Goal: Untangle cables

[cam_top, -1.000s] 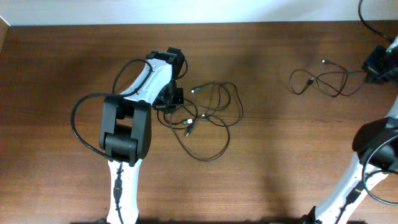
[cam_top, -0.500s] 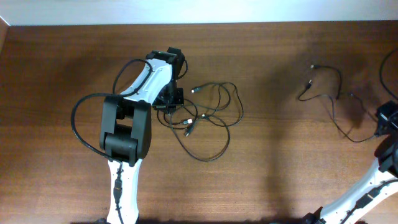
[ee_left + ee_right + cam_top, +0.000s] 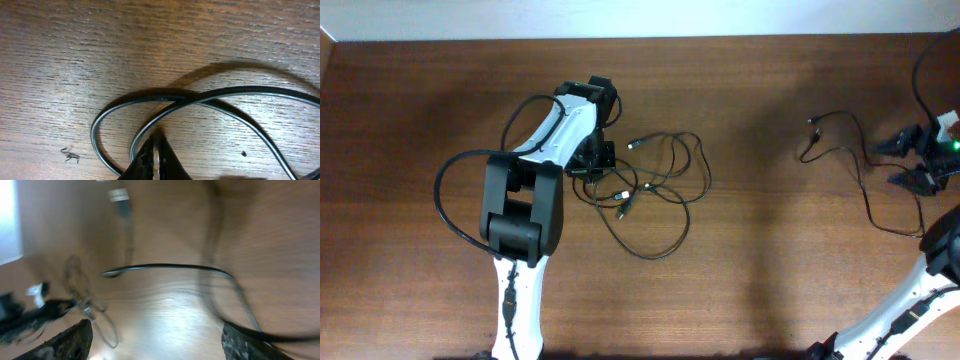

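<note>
release at the right gripper (image 3: 906,162): its jaws have sprung wide and hold nothing, leaving one freed cable (image 3: 863,150) loose at three o'clock. the tangle (image 3: 660,188) sits near centre, with the left gripper (image 3: 156,151) pinched closed at its nine o'clock edge (grip on a cord unclear).

The surface (image 3: 75,60) beneath the left hand (image 3: 156,147) is brown wood with a fine, streaky grain, and looks matt there. Under the right hand (image 3: 157,335) the same wood has a soft sheen where light pools. The cables (image 3: 150,97) just ahead of the left hand's tips have a smooth black plastic jacket with a thin glossy highlight. Ahead of the right hand, a plug end (image 3: 120,196) looks silvery and metallic, though blurred. That hand's fingers (image 3: 70,340) are matt black and grainy. The left arm (image 3: 565,125) has a glossy white plastic shell.
</note>
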Tool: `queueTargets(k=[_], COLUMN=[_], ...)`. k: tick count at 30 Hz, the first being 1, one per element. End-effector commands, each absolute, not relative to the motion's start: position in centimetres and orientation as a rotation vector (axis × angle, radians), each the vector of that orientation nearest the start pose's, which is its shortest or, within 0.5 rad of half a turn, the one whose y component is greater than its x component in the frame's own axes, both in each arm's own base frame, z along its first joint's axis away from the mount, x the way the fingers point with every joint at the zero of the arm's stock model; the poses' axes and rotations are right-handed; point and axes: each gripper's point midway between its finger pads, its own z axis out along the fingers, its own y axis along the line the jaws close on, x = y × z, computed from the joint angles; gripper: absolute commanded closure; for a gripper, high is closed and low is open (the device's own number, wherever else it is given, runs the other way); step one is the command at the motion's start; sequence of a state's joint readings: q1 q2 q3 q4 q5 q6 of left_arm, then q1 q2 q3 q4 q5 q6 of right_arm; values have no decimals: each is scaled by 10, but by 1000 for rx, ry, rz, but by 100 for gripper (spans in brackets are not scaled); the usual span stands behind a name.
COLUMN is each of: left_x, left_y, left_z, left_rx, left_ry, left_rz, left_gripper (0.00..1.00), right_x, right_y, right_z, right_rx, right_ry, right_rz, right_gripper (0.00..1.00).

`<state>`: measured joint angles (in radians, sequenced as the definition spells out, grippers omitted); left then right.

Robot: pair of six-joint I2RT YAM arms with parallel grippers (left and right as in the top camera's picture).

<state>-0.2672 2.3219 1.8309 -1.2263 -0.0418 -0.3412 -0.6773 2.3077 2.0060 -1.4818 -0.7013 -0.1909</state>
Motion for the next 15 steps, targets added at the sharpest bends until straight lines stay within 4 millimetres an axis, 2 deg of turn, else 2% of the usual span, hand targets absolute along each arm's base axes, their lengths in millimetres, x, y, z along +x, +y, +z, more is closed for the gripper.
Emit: queueTargets(k=[1, 2, 5, 8, 9, 10, 13, 14, 15], left_x=[397, 397, 397, 397, 397, 396, 396, 396, 396], left_y=[-104, -104, -104, -106, -106, -106, -106, -106, -106], left_z=[-7, -7, -7, -7, -7, -7, -7, -7, -7], left_rx=[-130, -130, -130, -130, -130, -130, -130, -130, -130], left_ry=[3267, 3268, 3268, 3270, 3270, 3271, 3271, 3270, 3271], left_rz=[133, 133, 133, 121, 121, 121, 122, 122, 122], left_gripper=[92, 92, 92, 92, 92, 92, 91, 91, 91], right_x=[403, 406, 413, 422, 424, 427, 430, 430, 428], right_y=[-145, -139, -117, -86, -79, -74, -76, -82, -96], right_z=[110, 110, 110, 106, 102, 90, 70, 65, 58], right_rx=[575, 558, 490, 368, 326, 316, 374, 390, 453], right_ry=[2625, 2629, 2661, 2722, 2756, 2841, 2982, 3014, 3056], right_rz=[1186, 1194, 1208, 1187, 1148, 1036, 761, 668, 501], right_gripper=[47, 65, 94, 96, 96, 96, 96, 96, 96])
